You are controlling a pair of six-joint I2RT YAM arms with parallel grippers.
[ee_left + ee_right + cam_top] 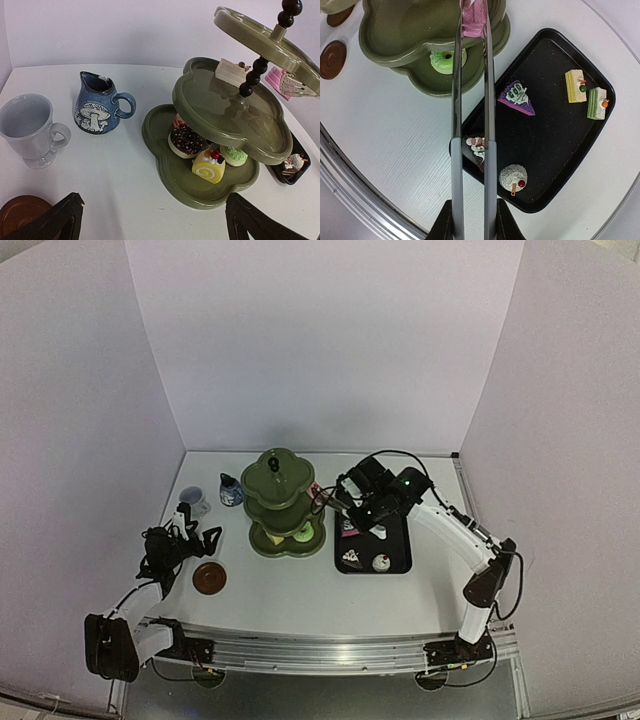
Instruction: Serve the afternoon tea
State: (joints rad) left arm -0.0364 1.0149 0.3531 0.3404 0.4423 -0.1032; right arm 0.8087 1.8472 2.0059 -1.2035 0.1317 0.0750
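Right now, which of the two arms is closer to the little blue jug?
The left. The left gripper, open, hangs just in front of the blue jug. The right gripper, shut on tongs, is by the black tray on the far side of the green stand.

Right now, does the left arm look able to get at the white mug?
Probably yes: the left claw is open and empty, and the white mug stands just ahead on its left, with nothing standing between them.
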